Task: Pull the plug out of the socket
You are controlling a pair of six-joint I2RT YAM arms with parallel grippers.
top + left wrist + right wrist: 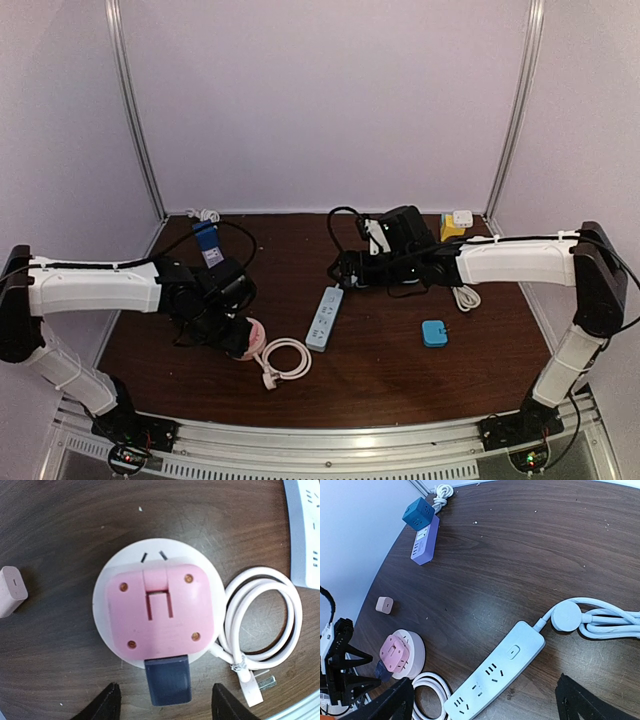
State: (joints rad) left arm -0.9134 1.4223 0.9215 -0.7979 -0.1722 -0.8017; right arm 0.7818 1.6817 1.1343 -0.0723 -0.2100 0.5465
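Note:
A round white socket base (106, 587) carries a pink square block (159, 612). A dark blue plug (167, 680) sticks out of the block's near side. My left gripper (166, 702) is open and hovers over it, one fingertip on each side of the blue plug and apart from it. In the top view the left gripper (236, 330) sits over the pink socket (254, 336). My right gripper (485, 695) is open and empty above a white power strip (495, 672). The pink socket (395, 652) and blue plug (382, 670) show at the right wrist view's lower left.
A coiled white cable (260, 615) with a plug end lies right of the socket. A small pink charger (11, 590) lies to its left. A purple strip with a blue cube (424, 532) sits at the back left. A small blue box (434, 333) lies at the right.

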